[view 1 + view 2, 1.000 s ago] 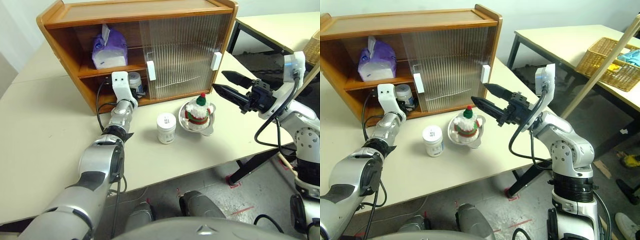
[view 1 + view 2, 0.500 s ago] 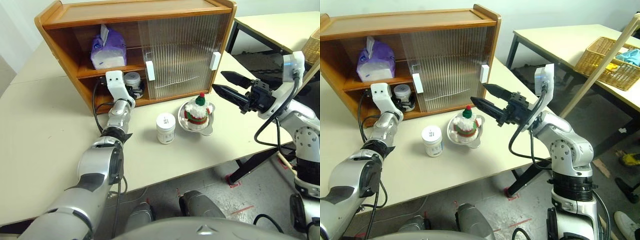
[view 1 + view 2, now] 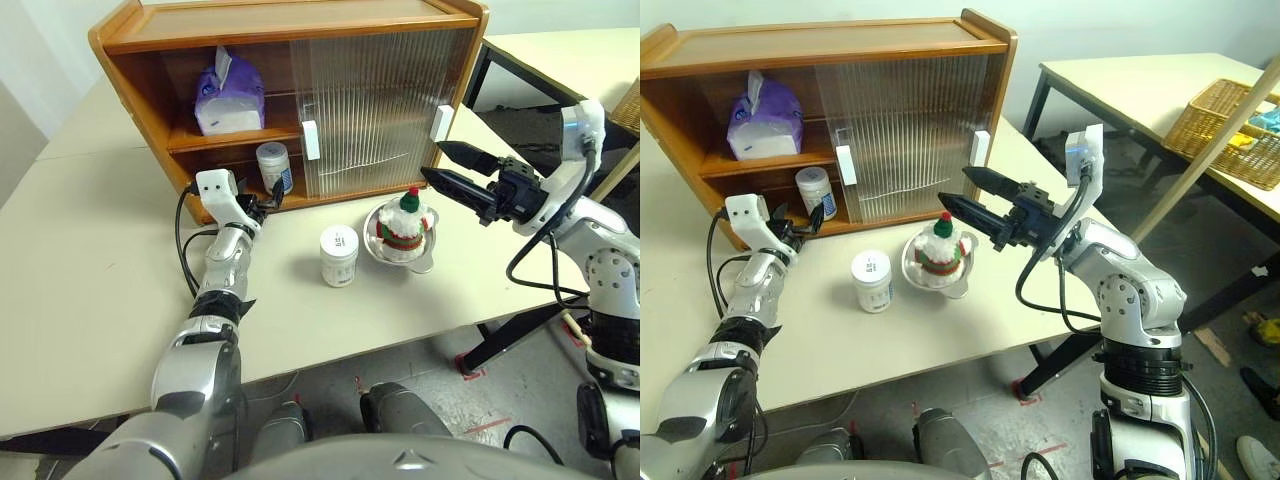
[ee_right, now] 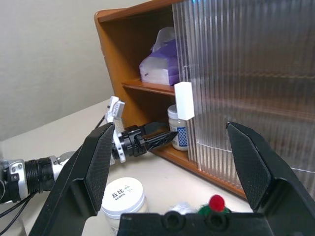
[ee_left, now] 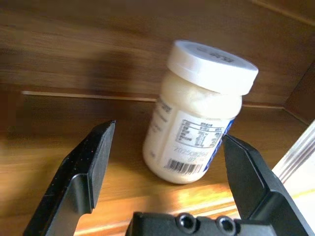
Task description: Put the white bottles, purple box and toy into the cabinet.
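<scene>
The brown cabinet (image 3: 300, 20) stands at the back of the table, its left half uncovered. The purple box (image 3: 228, 98) rests on its upper shelf. One white bottle (image 3: 272, 166) stands upright in the lower compartment. My left gripper (image 3: 270, 196) is open just outside that compartment, pointing at the bottle (image 5: 197, 113) and apart from it. A second white bottle (image 3: 339, 255) stands on the table before the cabinet. To its right sits the toy (image 3: 404, 222) in a steel bowl. My right gripper (image 3: 433, 160) hovers open beside and above the toy, holding nothing.
The ribbed sliding doors (image 3: 370, 100) cover the cabinet's right half. The steel bowl (image 3: 425, 252) sits just in front of the cabinet. Another table with a wicker basket (image 3: 1230, 130) stands to the right, across a gap.
My left gripper has drawn back out of the lower compartment, leaving the bottle standing inside. The camera has shifted a little. The right arm has kept still.
</scene>
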You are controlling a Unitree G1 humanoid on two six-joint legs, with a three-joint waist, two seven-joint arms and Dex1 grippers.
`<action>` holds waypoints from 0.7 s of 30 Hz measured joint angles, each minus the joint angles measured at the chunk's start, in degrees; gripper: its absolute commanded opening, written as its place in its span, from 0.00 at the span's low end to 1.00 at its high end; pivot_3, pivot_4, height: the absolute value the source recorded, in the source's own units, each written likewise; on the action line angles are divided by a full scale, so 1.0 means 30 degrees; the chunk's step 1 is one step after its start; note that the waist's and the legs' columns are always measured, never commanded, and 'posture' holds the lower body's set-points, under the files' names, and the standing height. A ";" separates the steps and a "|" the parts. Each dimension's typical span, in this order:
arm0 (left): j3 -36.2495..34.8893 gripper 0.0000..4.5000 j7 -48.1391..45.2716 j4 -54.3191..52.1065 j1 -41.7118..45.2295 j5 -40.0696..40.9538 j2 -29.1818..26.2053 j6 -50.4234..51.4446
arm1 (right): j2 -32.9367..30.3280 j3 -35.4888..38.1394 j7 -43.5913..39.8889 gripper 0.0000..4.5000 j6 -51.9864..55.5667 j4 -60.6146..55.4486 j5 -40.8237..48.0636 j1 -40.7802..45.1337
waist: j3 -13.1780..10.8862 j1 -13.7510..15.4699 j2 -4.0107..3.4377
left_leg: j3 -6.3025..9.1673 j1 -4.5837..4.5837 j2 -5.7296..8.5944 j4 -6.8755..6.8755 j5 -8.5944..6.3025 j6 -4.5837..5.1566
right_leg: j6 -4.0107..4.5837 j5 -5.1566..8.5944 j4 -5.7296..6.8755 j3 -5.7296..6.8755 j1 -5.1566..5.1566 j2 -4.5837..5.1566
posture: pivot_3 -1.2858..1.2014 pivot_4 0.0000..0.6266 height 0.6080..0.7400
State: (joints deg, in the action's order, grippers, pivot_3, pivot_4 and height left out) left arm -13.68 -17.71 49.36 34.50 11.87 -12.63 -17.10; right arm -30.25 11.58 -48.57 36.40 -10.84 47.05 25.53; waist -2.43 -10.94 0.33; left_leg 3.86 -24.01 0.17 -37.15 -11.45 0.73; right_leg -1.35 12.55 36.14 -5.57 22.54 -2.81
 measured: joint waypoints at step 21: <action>-0.0327 0.05 0.1812 0.2210 0.1582 -0.0448 -0.0317 0.0335 | -0.0059 -0.0254 -0.0089 1.00 0.0035 0.0177 -0.0025 0.0371 | -0.0026 0.1572 -0.0020 | 0.0169 -0.0002 -0.0153 0.0132 -0.0041 0.0012 | 0.0053 0.0054 -0.0007 -0.0235 0.0080 0.0199 | 0.44 0.11 1.00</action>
State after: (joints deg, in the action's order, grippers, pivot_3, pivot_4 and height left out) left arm -14.66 -12.28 55.99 39.24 10.52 -13.58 -16.10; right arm -30.43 10.81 -48.84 36.51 -10.31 46.97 26.64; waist -2.51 -6.23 0.27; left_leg 4.37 -24.02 -0.28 -36.75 -11.57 0.77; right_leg -1.19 12.71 36.12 -6.28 22.78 -2.21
